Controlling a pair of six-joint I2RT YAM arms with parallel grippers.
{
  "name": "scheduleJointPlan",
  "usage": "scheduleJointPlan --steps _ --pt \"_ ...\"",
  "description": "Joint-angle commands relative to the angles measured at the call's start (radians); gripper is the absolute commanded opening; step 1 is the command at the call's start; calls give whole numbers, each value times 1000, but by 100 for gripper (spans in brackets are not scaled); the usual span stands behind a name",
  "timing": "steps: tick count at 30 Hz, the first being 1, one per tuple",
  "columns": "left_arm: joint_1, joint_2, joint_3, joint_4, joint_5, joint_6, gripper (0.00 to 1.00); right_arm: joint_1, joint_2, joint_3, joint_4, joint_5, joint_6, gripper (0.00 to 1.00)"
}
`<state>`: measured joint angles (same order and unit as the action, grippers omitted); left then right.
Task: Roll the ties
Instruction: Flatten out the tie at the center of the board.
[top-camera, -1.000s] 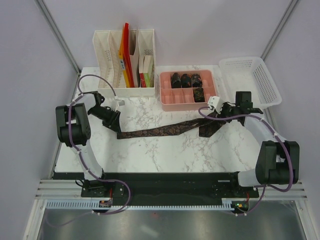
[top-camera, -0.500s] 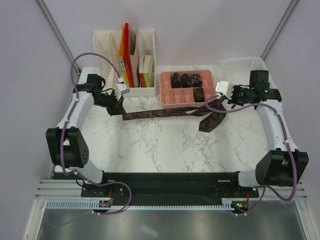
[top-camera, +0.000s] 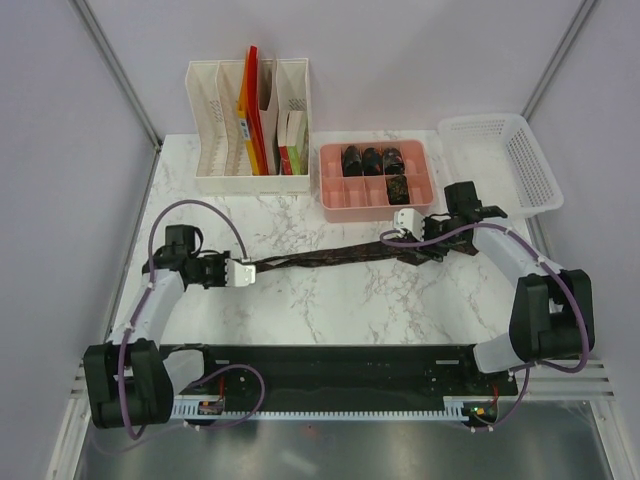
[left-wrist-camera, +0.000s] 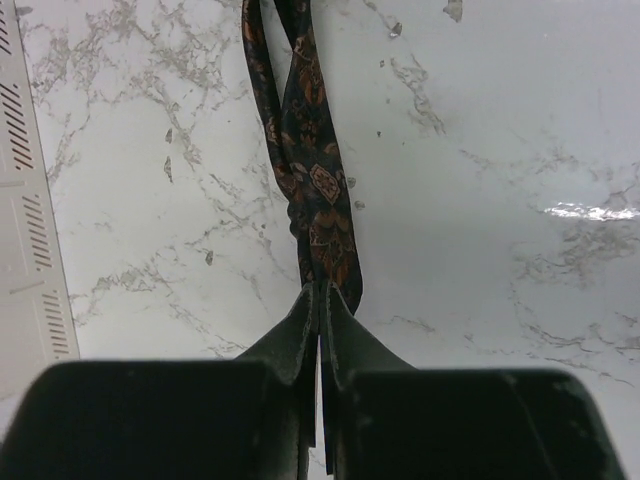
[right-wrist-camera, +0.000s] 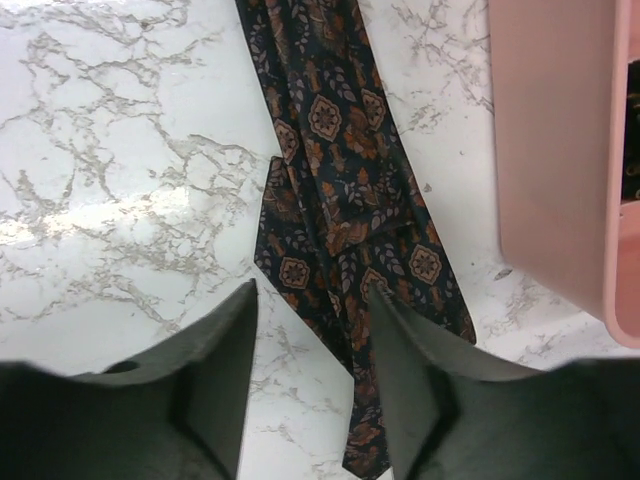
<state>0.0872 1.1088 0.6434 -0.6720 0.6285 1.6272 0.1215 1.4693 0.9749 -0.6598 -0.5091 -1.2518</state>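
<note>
One long dark patterned tie (top-camera: 330, 257) lies stretched across the marble table. My left gripper (top-camera: 252, 270) is shut on its folded left end; in the left wrist view the fingertips (left-wrist-camera: 322, 295) pinch the fabric (left-wrist-camera: 315, 190), which runs straight away from them. My right gripper (top-camera: 408, 240) stands open over the wide end. In the right wrist view its fingers (right-wrist-camera: 315, 290) straddle the folded wide end (right-wrist-camera: 340, 180), which lies flat on the table, gripped by neither. Several rolled ties (top-camera: 372, 158) sit in the pink tray.
The pink compartment tray (top-camera: 326, 185) stands just behind the tie's wide end, and its wall (right-wrist-camera: 560, 150) is close on my right gripper's right. A white file organiser (top-camera: 250, 125) with folders is at the back left. A white mesh basket (top-camera: 505, 160) is at the back right.
My right gripper has opened and let go of the wide end, which now lies on the table. My left arm has turned its gripper but barely moved it across the table.
</note>
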Motion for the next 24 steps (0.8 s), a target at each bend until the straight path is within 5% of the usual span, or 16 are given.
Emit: scheduleJointPlan --steps 1,7,9,14,18,24 --pt "20 2 -50 124 -7 239 2 -2 14 -12 60 9 -15 63" --pt "43 -30 -157 85 -6 408 8 -2 101 65 34 -3 6 74" --pt "43 -69 -169 4 0 422 21 -2 120 74 22 3 -18 80" --pt "43 -145 -125 -41 30 199 60 -20 152 45 105 64 -40 97" --pt "49 -149 -30 -93 46 16 64 -51 128 -10 226 61 -9 96" --pt "45 -25 102 -222 114 -73 75 -80 163 77 103 3 -53 98"
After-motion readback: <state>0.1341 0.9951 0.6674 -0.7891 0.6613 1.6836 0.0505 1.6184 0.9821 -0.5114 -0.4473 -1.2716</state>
